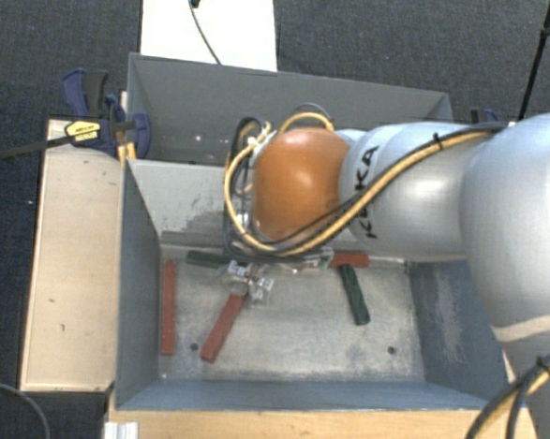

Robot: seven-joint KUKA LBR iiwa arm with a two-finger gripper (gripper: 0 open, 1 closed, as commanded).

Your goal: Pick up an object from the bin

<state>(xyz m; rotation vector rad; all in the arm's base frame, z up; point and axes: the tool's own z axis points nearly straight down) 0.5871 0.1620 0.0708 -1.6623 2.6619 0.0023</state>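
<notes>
Several slim sticks lie loose in the bin point(139, 279), and my gripper point(248, 283) sits low over the upper end of the slanted red-brown stick point(218, 330) near the middle; whether its jaws are apart or together I cannot tell. My worry is a grab so near the tip: the stick could pivot and slip out, or the dark green stick point(202, 258) just behind could get nudged.

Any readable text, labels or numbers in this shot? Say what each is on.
"KUKA": black letters on the silver arm, beside its orange cover; a cable crosses the middle of the word.
No readable words or numbers on the bin or on the sticks in it.
</notes>
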